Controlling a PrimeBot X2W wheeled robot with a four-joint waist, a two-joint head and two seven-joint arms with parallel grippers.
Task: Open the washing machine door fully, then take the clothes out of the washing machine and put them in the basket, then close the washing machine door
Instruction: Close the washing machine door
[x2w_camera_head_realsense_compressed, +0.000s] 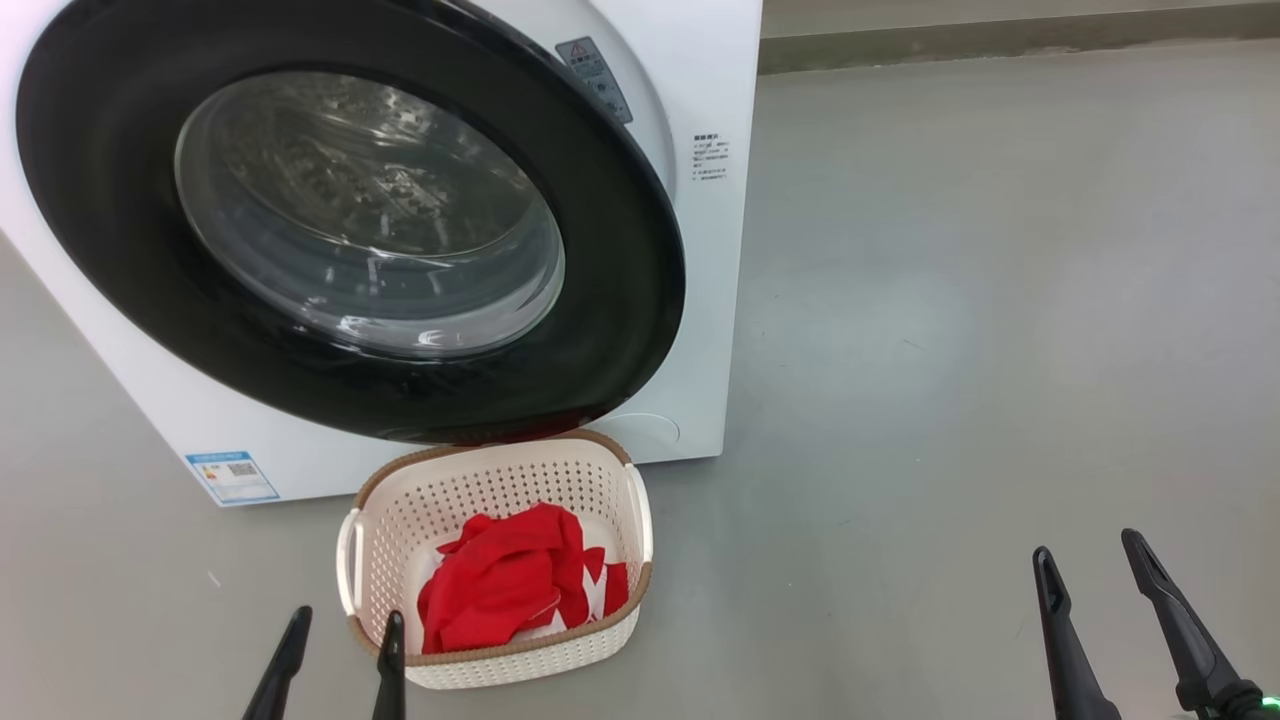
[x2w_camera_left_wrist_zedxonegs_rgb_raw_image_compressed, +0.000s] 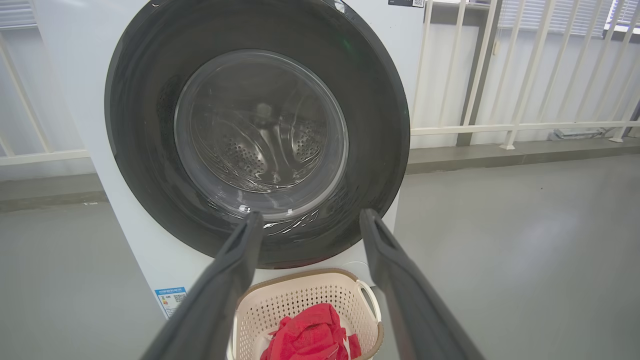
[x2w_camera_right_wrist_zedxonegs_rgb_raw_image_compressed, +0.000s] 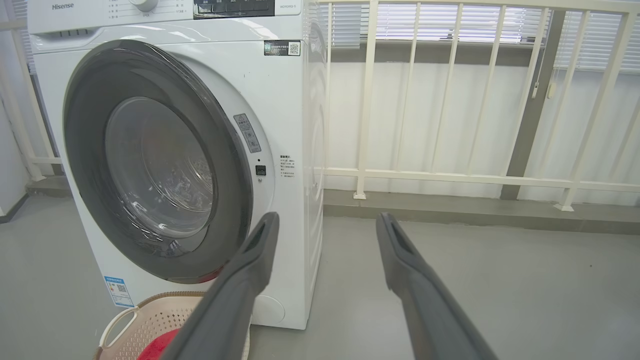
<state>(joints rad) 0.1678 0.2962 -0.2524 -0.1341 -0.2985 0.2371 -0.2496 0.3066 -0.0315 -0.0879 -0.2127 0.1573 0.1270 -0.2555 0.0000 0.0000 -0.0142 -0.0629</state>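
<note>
Clothes (x2w_camera_head_realsense_compressed: 505, 585) heaped in basket (x2w_camera_head_realsense_compressed: 480, 495), parked just before washing machine (x2w_camera_head_realsense_compressed: 715, 300) for short drop. Washing machine door (x2w_camera_head_realsense_compressed: 120, 200) looks ajar, unlatched; closing remains. My left gripper (x2w_camera_head_realsense_compressed: 347, 615) and right gripper (x2w_camera_head_realsense_compressed: 1086, 545) both spread, empty.

We see a smooth grey floor (x2w_camera_head_realsense_compressed: 1000, 350) across the right half of the head view. In the right wrist view, a cream railing (x2w_camera_right_wrist_zedxonegs_rgb_raw_image_compressed: 475, 178) crosses the upper right. Its feet stand on a low grey kerb (x2w_camera_right_wrist_zedxonegs_rgb_raw_image_compressed: 475, 215). Behind its bars we make out a white wall (x2w_camera_right_wrist_zedxonegs_rgb_raw_image_compressed: 422, 115), window blinds (x2w_camera_right_wrist_zedxonegs_rgb_raw_image_compressed: 425, 22) along the top edge, and a slanting grey post (x2w_camera_right_wrist_zedxonegs_rgb_raw_image_compressed: 532, 110).
</note>
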